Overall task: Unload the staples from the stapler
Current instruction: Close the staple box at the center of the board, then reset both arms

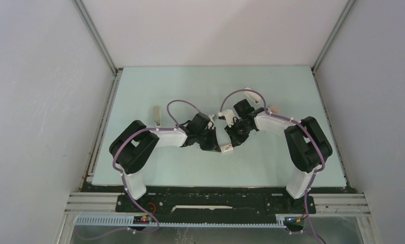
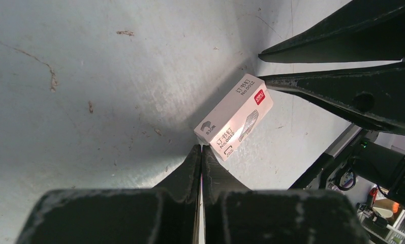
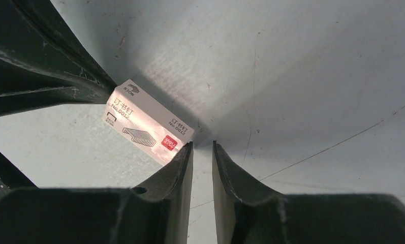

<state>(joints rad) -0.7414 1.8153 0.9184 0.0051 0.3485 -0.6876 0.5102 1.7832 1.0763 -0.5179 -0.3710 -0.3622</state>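
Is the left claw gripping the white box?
No: the left claw is shut on nothing; the white box lies beside its tips.

Top view: fingertips on left arm (image 1: 139, 145) and right arm (image 1: 304, 140) sit under the wrists, can't see them. Staple box (image 1: 226, 148) too small to read there. Pale oblong thing (image 1: 157, 116) beside the left arm, can't tell what it is. White piece (image 1: 251, 94) and pinkish piece (image 1: 274, 108) partly hidden behind the right arm. Right wrist view: box's near corner tucked behind a finger of the right gripper (image 3: 203, 144). Left wrist view: bottom-right background blurred.
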